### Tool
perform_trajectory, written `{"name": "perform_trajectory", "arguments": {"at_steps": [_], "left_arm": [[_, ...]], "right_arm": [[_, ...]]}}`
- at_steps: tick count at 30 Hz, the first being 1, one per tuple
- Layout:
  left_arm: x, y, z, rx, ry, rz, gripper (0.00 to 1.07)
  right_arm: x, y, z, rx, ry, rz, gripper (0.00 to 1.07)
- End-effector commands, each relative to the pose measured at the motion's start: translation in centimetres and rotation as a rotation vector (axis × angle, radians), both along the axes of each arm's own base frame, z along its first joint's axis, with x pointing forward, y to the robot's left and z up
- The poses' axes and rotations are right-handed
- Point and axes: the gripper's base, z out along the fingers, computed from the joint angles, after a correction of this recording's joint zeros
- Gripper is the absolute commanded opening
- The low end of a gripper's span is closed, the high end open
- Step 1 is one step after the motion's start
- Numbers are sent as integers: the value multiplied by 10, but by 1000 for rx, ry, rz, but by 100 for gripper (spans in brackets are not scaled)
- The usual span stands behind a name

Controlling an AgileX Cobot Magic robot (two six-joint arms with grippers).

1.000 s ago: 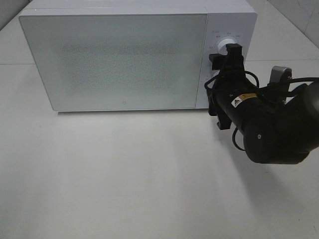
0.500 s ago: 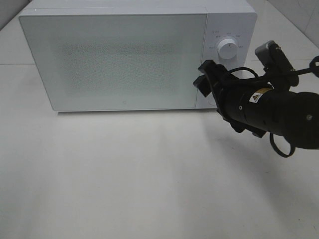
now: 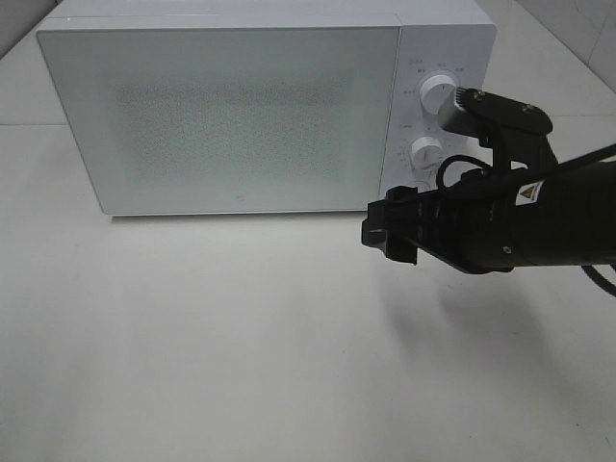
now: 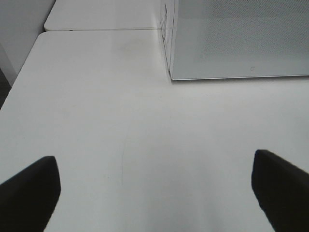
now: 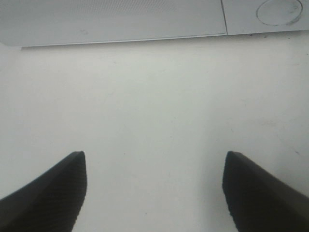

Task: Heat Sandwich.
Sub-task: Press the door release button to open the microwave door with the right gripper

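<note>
L gripper (image 4: 154,193), jaws spread wide, over white table (image 4: 96,96); microwave (image 4: 241,38) corner beyond.

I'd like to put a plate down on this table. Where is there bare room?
The widest bare patch is the table in front of the microwave door, out to the near edge. Another bare strip lies left of the microwave. It is crowded at right, where the right claw and its arm hang before the knobs.

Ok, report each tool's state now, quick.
Left black tool: open, empty, over the white tabletop.
Right black tool: open, empty, in front of the white box-shaped microwave oven.
</note>
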Motion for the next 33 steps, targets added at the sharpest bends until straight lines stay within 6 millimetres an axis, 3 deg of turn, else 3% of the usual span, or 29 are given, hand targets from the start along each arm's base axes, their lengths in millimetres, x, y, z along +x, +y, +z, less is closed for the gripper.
{"name": "perform_trajectory", "arguments": {"at_steps": [1,11,15,20,33], "left_arm": [[-4,0,0,-4,-22,5,103],[-4,0,0,-4,-22,5,103],[-4,0,0,-4,-22,5,103],[-4,0,0,-4,-22,5,103],[-4,0,0,-4,-22,5,103]], "right_arm": [[-4,-1,6,-35,-17,57,76],[-33,-18,45,-177,11,200,76],[-55,-35,71,-257,15,233,76],[-75,-52,91,-287,-19,236,76],[-128,-91,117,-323,-92,206,76]]}}
